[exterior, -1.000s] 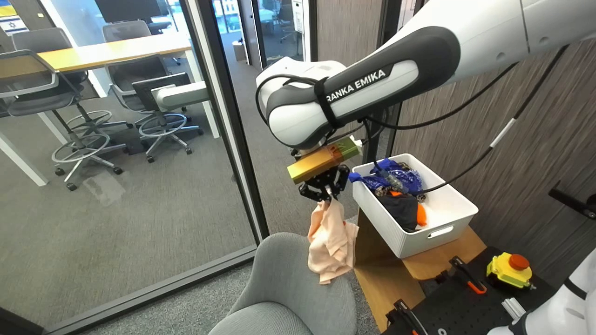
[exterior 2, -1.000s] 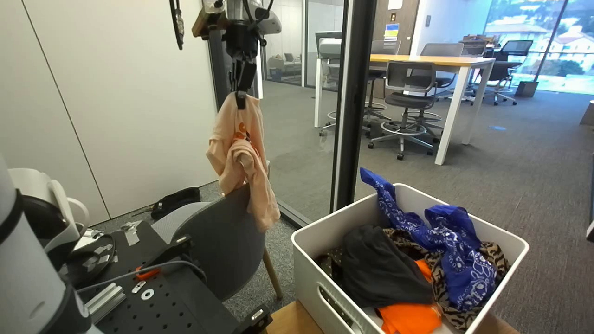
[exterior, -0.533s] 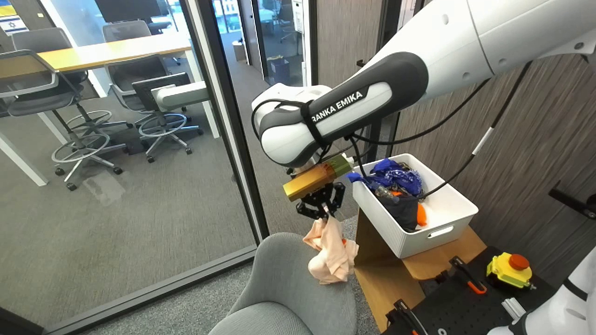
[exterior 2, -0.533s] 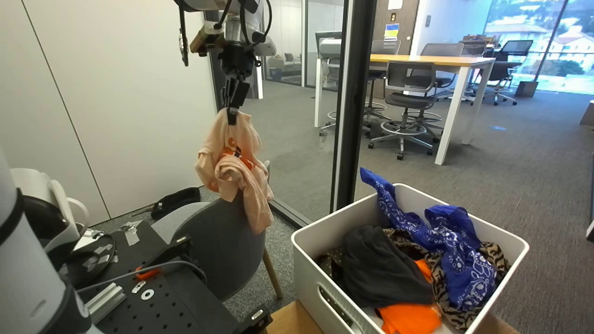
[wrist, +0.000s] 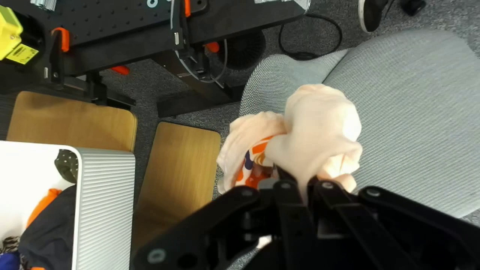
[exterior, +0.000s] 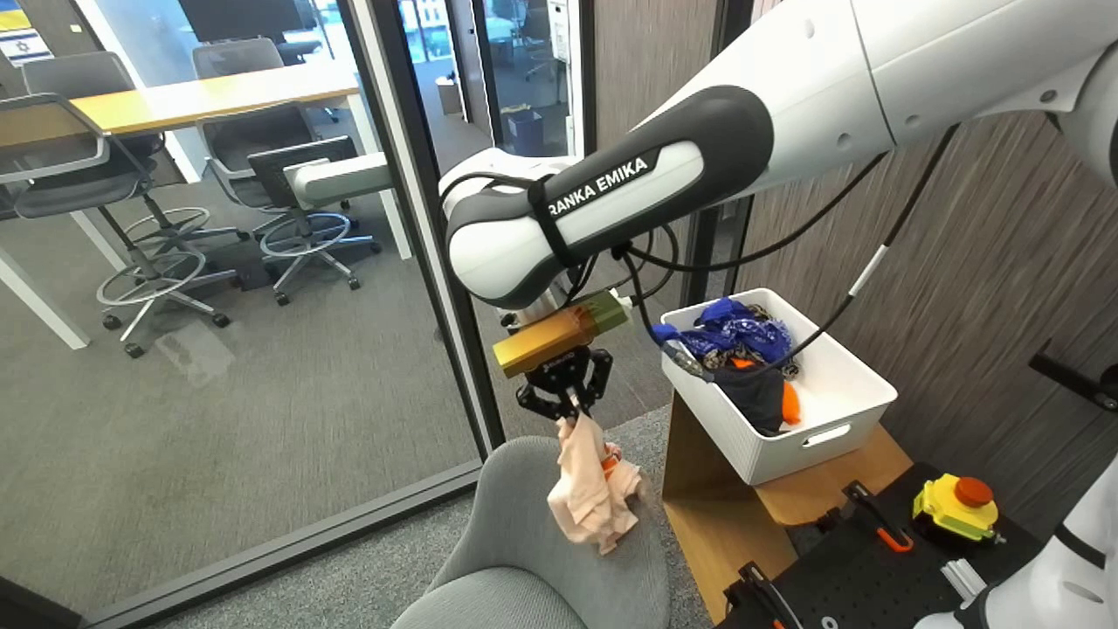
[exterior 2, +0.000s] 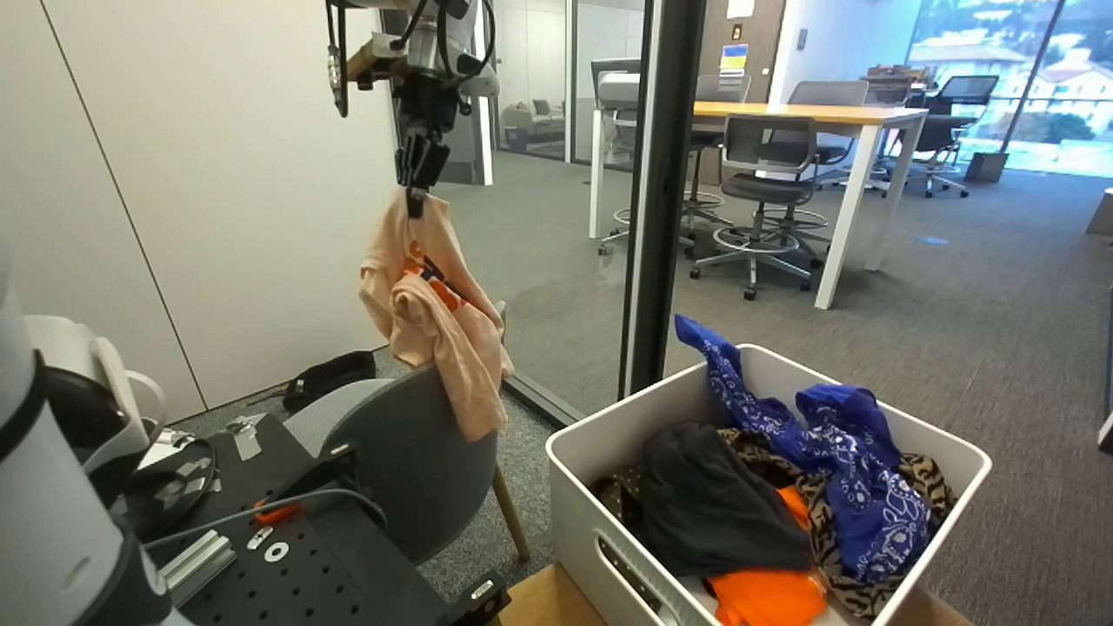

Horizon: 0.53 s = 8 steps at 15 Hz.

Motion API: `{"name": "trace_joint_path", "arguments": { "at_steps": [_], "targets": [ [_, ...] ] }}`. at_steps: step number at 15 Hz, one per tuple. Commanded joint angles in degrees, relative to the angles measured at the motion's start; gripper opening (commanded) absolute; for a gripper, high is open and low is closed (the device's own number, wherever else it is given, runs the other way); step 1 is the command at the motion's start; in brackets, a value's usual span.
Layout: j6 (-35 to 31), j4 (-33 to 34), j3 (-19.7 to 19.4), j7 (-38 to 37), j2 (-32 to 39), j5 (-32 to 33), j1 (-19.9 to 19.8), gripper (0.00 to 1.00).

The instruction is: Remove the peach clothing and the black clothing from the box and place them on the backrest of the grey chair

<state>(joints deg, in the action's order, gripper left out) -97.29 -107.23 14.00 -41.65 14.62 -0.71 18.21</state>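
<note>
The fingers (exterior 2: 416, 205) are pinched together on the upper part of the peach clothing (exterior 2: 448, 326), which hangs from them in loose folds, its orange and dark print showing. It hangs at the top edge of the backrest (exterior 2: 409, 461) of the grey chair (exterior: 502, 603); in an exterior view a lower end overlaps the backrest's outer side, though whether the two touch cannot be told. The black clothing (exterior 2: 713, 513) lies in the white box (exterior 2: 576, 504), next to a blue patterned cloth (exterior 2: 869, 504) and an orange cloth (exterior 2: 769, 596). The box stands on a wooden counter (exterior: 830, 480).
</note>
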Motion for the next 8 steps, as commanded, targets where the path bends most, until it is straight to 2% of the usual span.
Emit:
{"name": "trace_joint_path", "arguments": {
  "at_steps": [1, 8],
  "targets": [
    [1.27, 3.49, -0.6, 0.78, 1.9, -0.94, 0.66, 0.02],
    [0.54, 1.74, -3.67, 0.25, 2.94, 0.72, -0.36, 0.02]
  ]
}}
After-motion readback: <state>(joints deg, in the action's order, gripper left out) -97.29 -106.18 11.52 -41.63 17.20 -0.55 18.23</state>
